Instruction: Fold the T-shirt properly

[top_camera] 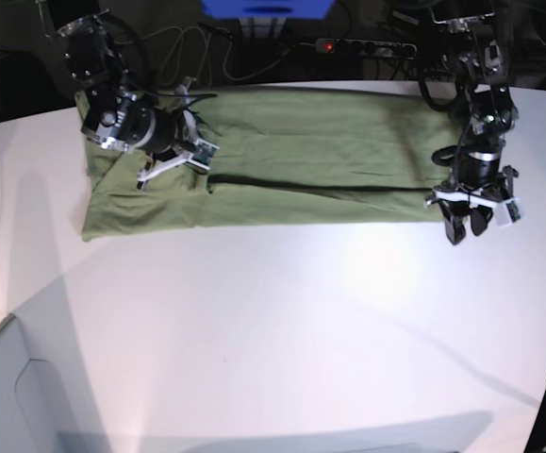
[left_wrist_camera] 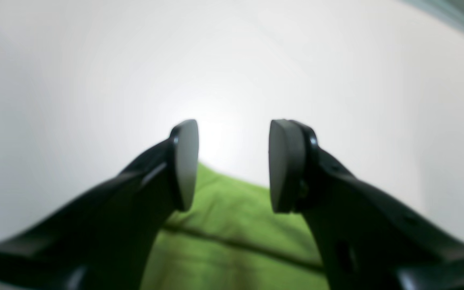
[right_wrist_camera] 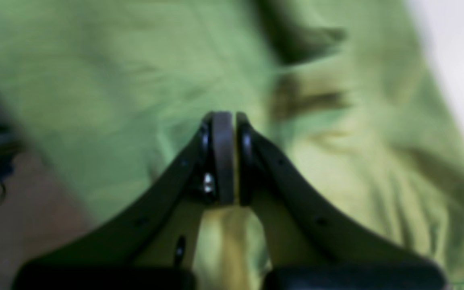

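Observation:
The olive-green T-shirt (top_camera: pixel 301 151) lies folded into a long strip across the back of the white table (top_camera: pixel 282 321). My right gripper (top_camera: pixel 200 157), on the base view's left, sits over the shirt's left part. In the right wrist view, that gripper (right_wrist_camera: pixel 228 157) is shut but empty above the green cloth (right_wrist_camera: pixel 224 237), with the shirt (right_wrist_camera: pixel 115 80) spread beyond it. My left gripper (top_camera: pixel 469 225) hangs just off the shirt's right end. In the left wrist view it (left_wrist_camera: pixel 232 165) is open and empty above bare table, with the shirt's edge (left_wrist_camera: pixel 232 241) below it.
A power strip (top_camera: pixel 367 45), cables (top_camera: pixel 244 57) and a blue object (top_camera: pixel 268 8) lie behind the table's far edge. The table's front-right corner (top_camera: pixel 13 316) drops away to the floor.

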Motion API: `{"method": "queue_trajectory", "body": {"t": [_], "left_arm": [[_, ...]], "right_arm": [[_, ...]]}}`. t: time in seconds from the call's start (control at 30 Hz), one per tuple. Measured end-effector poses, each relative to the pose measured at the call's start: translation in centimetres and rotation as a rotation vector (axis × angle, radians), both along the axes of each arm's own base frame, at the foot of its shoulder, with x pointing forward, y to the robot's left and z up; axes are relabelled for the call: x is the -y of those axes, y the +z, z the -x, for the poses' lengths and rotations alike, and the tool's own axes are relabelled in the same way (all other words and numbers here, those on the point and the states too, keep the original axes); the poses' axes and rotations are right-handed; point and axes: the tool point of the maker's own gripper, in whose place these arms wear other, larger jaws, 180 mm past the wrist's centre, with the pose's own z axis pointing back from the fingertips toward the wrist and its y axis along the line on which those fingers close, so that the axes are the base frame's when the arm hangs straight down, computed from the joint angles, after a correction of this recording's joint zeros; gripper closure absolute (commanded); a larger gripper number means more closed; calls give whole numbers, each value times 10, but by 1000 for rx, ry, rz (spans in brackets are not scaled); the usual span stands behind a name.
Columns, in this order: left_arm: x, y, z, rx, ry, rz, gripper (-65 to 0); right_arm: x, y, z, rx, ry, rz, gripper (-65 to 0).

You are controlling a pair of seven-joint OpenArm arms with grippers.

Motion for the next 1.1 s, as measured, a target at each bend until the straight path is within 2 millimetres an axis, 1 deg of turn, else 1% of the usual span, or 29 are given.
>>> {"method": "queue_trajectory", "body": {"t": [0.07,0.13,0.17,0.2,0.3,0.37,0.47,0.57,0.63,0.8,0.97,1.1], "left_arm": [[-4,-4,-1,-7,10,3,-276],[-10,-14,-1,-32,26,8,-276],[-11,-18,-2,-45,29,14,-276],[-12,-23,-3,-53,32,19,-276],[-15,-31,-4,-70,46,29,-277],[-16,-36,-2,-81,50,33,-277],[-19,-50,-1,-117,63,49,-277],[-22,-48,-11,-99,73,57,-277],[-25,-47,-14,-97,75,55,-277],[-32,-50,-10,-115,75,36,-277],[-35,-64,-12,-144,92,62,-277],[-35,-72,-5,-168,94,61,-276]], "right_arm": [[-5,17,-6,54,10,-16,0],[-11,37,-14,115,15,-45,0],[-12,42,-16,133,16,-52,0],[-11,44,-16,137,15,-50,0],[-12,40,-11,120,14,-48,0],[-11,41,-12,123,14,-47,0],[-10,38,-9,114,14,-42,0],[-9,37,-7,110,15,-39,0],[-9,37,-7,111,14,-40,0],[-8,37,-7,110,15,-37,0],[-7,37,-7,111,15,-32,0],[-7,36,-7,109,15,-32,0]]}}
